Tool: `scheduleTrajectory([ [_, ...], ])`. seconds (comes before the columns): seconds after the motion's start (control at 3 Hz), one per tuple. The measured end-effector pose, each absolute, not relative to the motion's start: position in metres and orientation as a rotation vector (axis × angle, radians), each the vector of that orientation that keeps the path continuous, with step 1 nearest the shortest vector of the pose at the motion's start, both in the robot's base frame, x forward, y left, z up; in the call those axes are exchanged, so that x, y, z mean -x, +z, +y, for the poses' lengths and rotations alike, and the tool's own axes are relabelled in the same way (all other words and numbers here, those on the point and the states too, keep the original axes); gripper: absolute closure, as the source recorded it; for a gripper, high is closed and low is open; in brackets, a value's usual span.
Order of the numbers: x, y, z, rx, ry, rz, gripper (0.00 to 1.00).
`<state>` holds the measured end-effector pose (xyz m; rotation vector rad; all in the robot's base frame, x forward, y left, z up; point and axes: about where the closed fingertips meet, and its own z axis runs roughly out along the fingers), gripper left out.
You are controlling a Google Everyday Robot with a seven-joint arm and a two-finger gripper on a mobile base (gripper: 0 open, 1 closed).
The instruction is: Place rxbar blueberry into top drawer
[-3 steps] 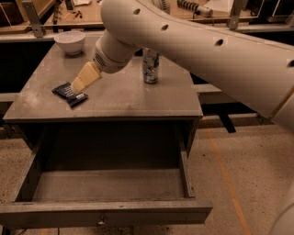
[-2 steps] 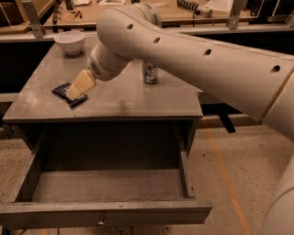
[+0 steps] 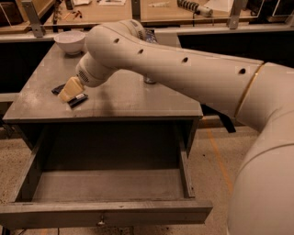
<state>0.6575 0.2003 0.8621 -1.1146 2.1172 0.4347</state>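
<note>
The rxbar blueberry (image 3: 78, 98) lies flat on the grey cabinet top (image 3: 124, 98) near its left edge, a dark wrapper whose two ends stick out from under my gripper. My gripper (image 3: 70, 90) is just above the middle of the bar and covers it. The top drawer (image 3: 105, 213) is pulled fully out below the cabinet top, with nothing showing inside it. Its small knob (image 3: 100, 223) sits at the centre of the front panel.
A white bowl (image 3: 70, 41) stands at the back left of the cabinet top. My large cream arm (image 3: 183, 69) spans the right side of the top and hides most of a can (image 3: 149, 81) behind it. A wooden workbench (image 3: 115, 11) runs along the back.
My gripper has moved left and down, from just right of the bar to just above it. The arm has swung in front of the can.
</note>
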Motion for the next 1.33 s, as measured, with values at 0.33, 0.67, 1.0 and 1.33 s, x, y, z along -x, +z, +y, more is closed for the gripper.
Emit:
scheduleTrajectory([
  [0.33, -0.657, 0.848, 0.219, 1.131, 0.447, 2.121, 0.36],
  [0.67, -0.657, 0.838, 0.235, 1.156, 0.461, 2.123, 0.41],
  [1.0, -0.656, 0.831, 0.243, 1.177, 0.462, 2.126, 0.54],
  [1.33, -0.656, 0.832, 0.244, 1.178, 0.461, 2.127, 0.76],
])
